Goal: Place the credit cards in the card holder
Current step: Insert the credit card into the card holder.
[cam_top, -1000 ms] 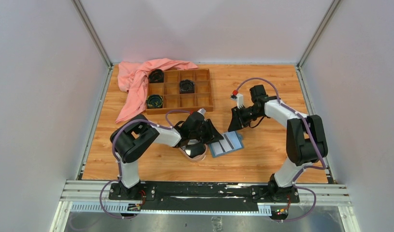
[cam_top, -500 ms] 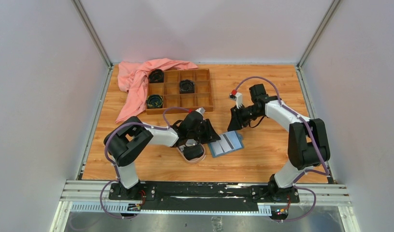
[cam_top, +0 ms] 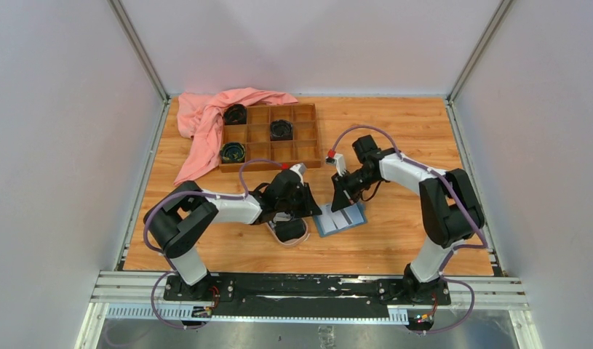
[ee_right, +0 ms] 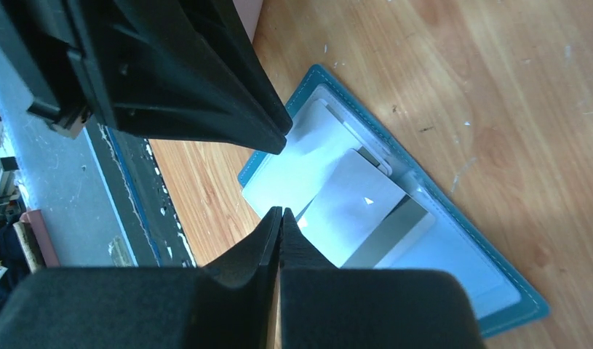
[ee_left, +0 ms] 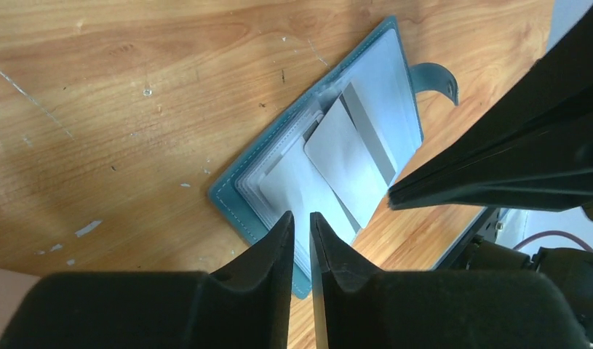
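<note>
Now that the right fingers (ee_right: 242,269) are pressed together and the left fingers (ee_left: 257,262) narrowed to a slit above the card holder (ee_left: 235,198), nudging the pale card (ee_left: 344,163) in is expected.

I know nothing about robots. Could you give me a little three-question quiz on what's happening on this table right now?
1. True or false: the card holder lies folded shut on the table.
2. The pale grey card is: A) lying on the card holder's open inside; B) clamped in the right gripper; C) lying on bare wood.
3. Fill in: the right gripper's fingers are pressed ___.
Key: 1 false; 2 A; 3 shut.
</note>
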`<action>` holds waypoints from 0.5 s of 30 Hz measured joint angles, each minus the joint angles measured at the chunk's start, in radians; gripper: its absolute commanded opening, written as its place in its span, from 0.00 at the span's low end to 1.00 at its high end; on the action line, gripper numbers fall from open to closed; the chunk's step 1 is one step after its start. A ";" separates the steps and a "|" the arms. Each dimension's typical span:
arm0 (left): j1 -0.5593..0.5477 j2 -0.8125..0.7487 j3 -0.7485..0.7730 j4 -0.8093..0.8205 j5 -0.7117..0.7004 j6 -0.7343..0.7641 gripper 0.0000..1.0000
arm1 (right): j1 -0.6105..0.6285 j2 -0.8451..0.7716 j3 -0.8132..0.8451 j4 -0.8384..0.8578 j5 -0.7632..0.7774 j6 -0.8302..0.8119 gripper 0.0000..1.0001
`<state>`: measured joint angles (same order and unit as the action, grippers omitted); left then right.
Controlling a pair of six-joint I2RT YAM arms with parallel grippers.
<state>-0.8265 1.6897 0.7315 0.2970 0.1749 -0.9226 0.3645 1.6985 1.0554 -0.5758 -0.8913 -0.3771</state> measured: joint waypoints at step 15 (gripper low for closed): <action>-0.010 0.030 0.031 -0.005 -0.015 0.038 0.18 | 0.132 0.050 0.000 0.055 0.175 0.125 0.00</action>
<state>-0.8364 1.7195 0.7620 0.2924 0.1596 -0.8848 0.4965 1.7485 1.0554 -0.5205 -0.7162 -0.2523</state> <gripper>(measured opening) 0.185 0.007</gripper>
